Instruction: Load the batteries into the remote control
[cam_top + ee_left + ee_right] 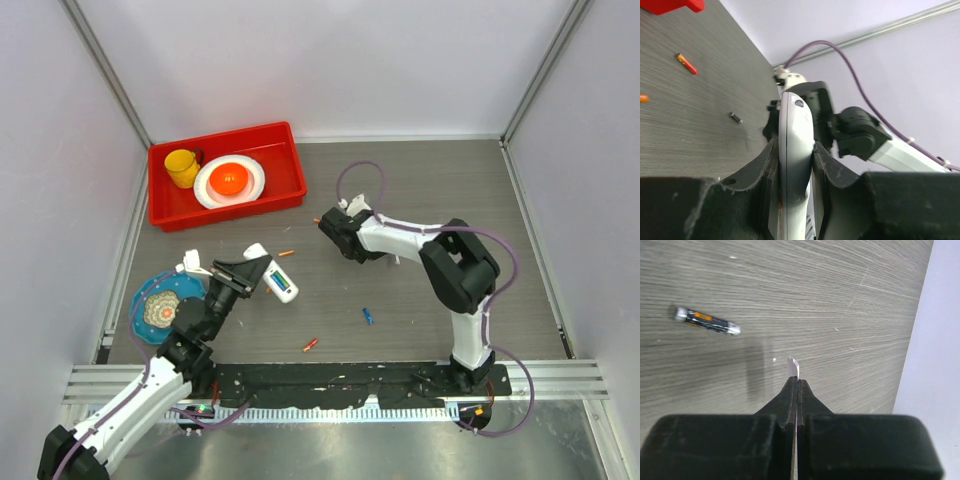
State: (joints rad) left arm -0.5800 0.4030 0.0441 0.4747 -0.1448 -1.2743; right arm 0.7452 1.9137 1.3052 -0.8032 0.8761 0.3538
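**Desk tally: six batteries, one remote**

Six batteries lie loose on the desk (430,180). They are an orange battery (286,253), a second orange battery (316,220), a third orange battery, a red battery (311,345), a blue battery (367,316) and a dark battery (707,321); the dark one shows only in the wrist views.

There is one remote control (281,284), one red bin (283,160), one yellow cup (182,167), one white plate (205,186) and one blue dish (140,300).

There are two claws, the left claw (258,272) and the right claw (328,228).

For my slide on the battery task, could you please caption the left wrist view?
Left gripper holds the white remote control edge-on; three batteries lie on the table beyond.
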